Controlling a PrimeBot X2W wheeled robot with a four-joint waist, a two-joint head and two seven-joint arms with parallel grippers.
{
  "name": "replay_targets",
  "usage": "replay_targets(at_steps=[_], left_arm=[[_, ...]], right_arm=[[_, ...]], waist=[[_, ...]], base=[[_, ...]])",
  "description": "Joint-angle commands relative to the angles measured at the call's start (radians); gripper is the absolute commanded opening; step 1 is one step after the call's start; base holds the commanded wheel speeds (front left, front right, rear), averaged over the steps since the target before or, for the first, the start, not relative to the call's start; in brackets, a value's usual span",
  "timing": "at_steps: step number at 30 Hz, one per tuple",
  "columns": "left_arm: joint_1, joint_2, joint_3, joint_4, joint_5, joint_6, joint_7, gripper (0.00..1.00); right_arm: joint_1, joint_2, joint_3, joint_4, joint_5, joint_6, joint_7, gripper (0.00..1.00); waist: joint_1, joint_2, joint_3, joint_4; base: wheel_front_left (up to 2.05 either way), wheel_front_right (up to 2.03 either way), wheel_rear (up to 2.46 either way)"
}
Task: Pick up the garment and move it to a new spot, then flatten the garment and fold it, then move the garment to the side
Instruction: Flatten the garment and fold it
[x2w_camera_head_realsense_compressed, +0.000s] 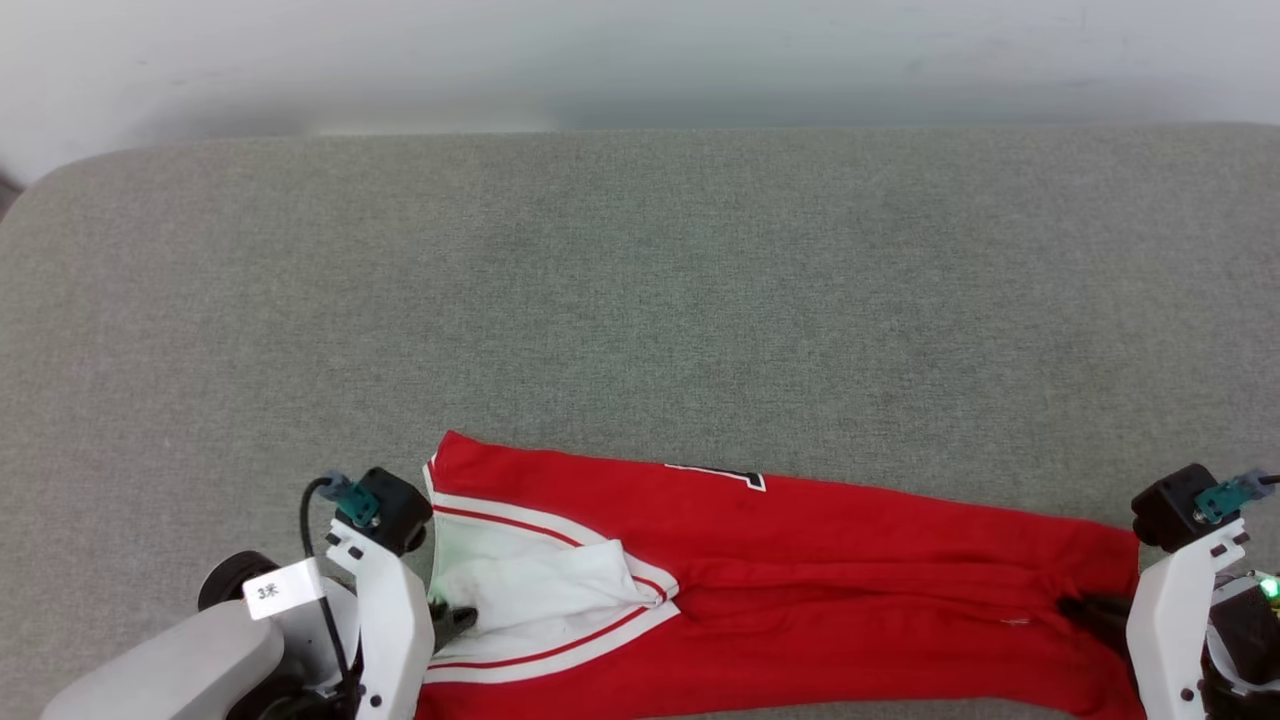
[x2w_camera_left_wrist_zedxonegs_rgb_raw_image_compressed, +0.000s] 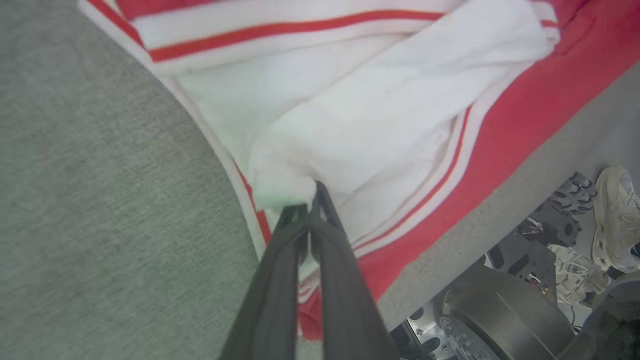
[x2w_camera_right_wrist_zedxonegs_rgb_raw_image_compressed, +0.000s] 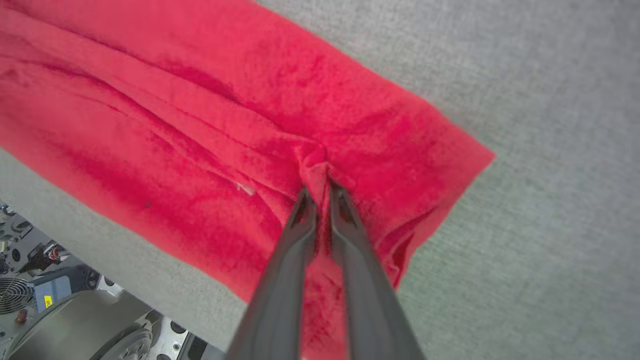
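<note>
The garment (x2w_camera_head_realsense_compressed: 800, 560) lies as a long folded band along the lower edge of the frame, on the grey desk (x2w_camera_head_realsense_compressed: 640, 300). The left gripper (x2w_camera_head_realsense_compressed: 462, 617) has its fingers closed on the white sleeve (x2w_camera_left_wrist_zedxonegs_rgb_raw_image_compressed: 380, 100) at the band's left end. The right gripper (x2w_camera_head_realsense_compressed: 1078, 607) pinches a red fold at the right end.

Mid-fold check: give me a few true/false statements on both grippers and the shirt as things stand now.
1. The left gripper is shut on white sleeve cloth of the garment. True.
2. The right gripper hangs open above the table. False: it pinches a red fold of the garment.
3. The garment lies along the table's near edge. True.
4. The garment is spread out flat, sleeves wide. False: it is gathered into a long strip, and only a sliver of lettering shows.
</note>
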Motion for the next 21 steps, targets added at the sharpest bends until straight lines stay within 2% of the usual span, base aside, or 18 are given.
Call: replay_targets(at_steps=[1,4,7,14,18,21], left_arm=[[0.012,0.000,0.014,0.013,0.008,0.001,-0.035,1.00],[0.016,0.009,0.034,0.012,0.037,0.009,-0.112,1.00],[0.027,0.015,0.070,-0.007,0.065,0.048,-0.210,1.00],[0.077,0.011,0.156,-0.037,0.139,0.194,-0.467,1.00],[0.115,-0.014,0.192,-0.021,0.173,0.275,-0.601,1.00],[0.142,-0.042,0.225,-0.011,0.193,0.328,-0.658,1.00]], right_arm=[[0.014,0.008,-0.006,-0.001,-0.004,0.000,-0.021,1.00],[0.012,-0.002,-0.030,-0.028,0.006,0.000,-0.061,1.00],[0.021,-0.024,-0.078,-0.065,0.019,0.000,-0.101,1.00],[0.079,-0.044,-0.248,-0.098,0.062,0.000,-0.171,1.00],[0.131,-0.018,-0.343,-0.054,0.104,0.000,-0.177,1.00],[0.168,0.005,-0.392,-0.010,0.132,0.000,-0.161,1.00]], waist=[[0.0001,0.0000,-0.003,-0.003],[0.0001,0.0000,-0.014,-0.006],[0.0001,0.0000,-0.029,-0.007],[0.0001,0.0000,-0.047,-0.006],[0.0001,0.0000,-0.044,0.000],[0.0001,0.0000,-0.038,0.005]], base=[[0.00,0.00,0.00],[0.00,0.00,0.00],[0.00,0.00,0.00],[0.00,0.00,0.00],[0.00,0.00,0.00],[0.00,0.00,0.00]])
